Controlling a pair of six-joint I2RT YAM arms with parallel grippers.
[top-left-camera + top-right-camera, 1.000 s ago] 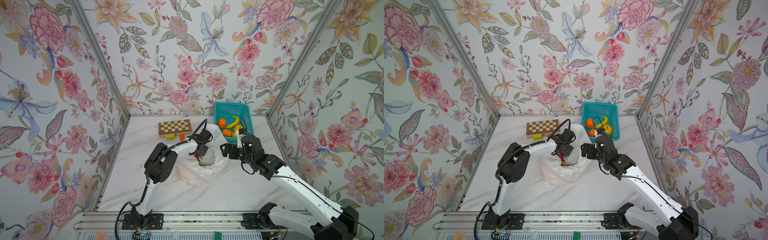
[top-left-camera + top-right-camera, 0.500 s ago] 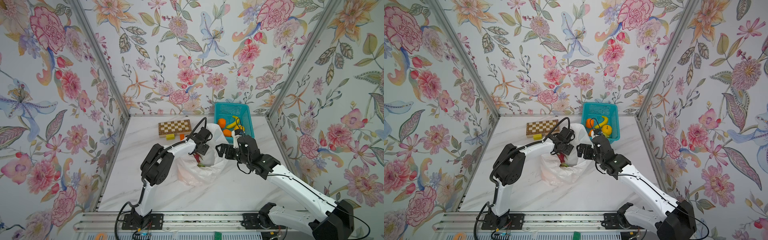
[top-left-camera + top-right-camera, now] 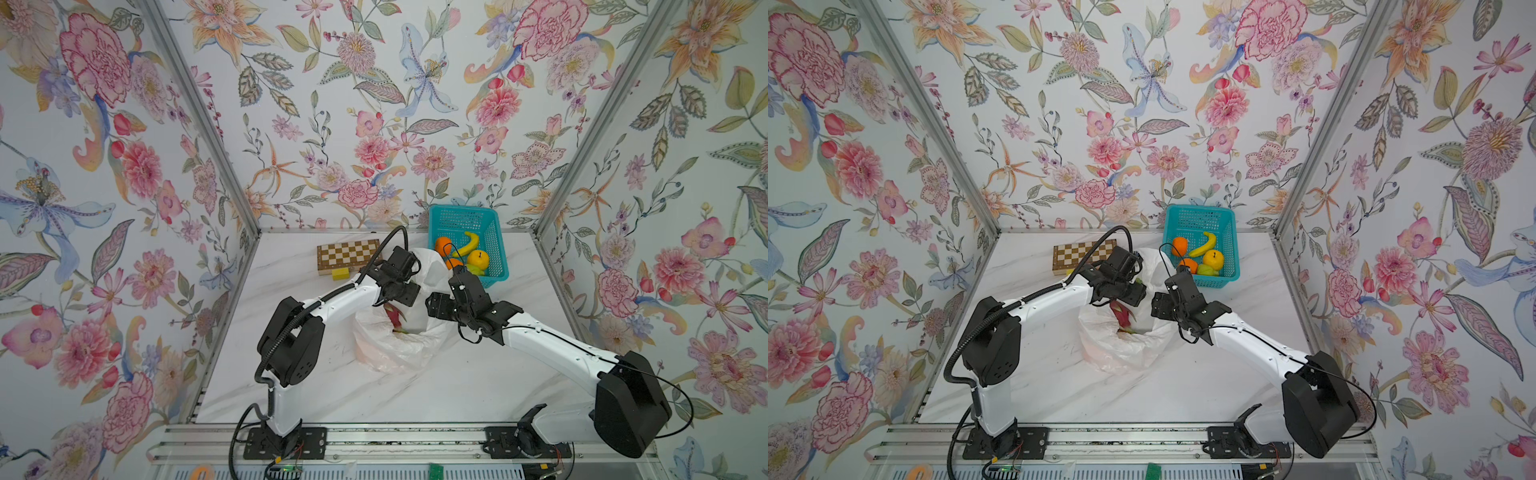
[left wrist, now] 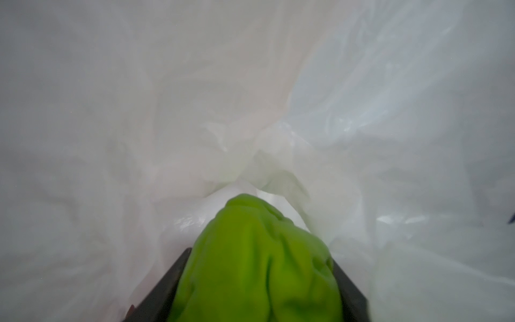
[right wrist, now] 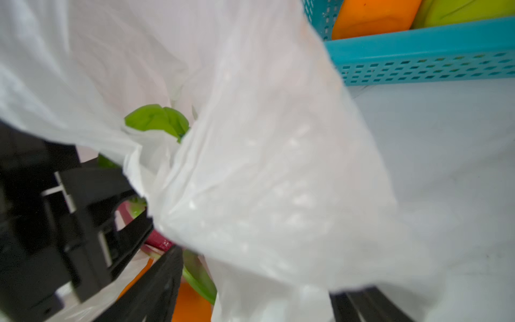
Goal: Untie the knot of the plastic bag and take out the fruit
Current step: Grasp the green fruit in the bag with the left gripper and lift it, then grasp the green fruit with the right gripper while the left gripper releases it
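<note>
At 11 o'clock on the desk [image 3: 478, 386] we see the chessboard [image 3: 348, 254], with a yellow block [image 3: 341, 273] just beside its near edge. The plastic bag [image 3: 395, 353] sits mid-desk with its mouth gaping upward. The left claw [image 4: 262, 256] is sunk into the bag at its 11 o'clock side. In the left wrist view the claw's fingers [image 4: 164, 287] clamp a green fruit [image 4: 250, 264], with white plastic all round. A magenta dragon fruit [image 3: 394, 316] shows inside the bag's mouth in both top views. At the bag's 3 o'clock rim the right claw [image 5: 256, 278] stands wide. A sheet of the bag lies between its fingers [image 5: 156, 287], and we cannot tell whether they touch it. At 1 o'clock, just beside the bag's far edge, the teal basket [image 3: 461, 220] holds two oranges [image 3: 443, 245], a banana [image 3: 470, 243] and a yellow apple [image 3: 478, 257].
</note>
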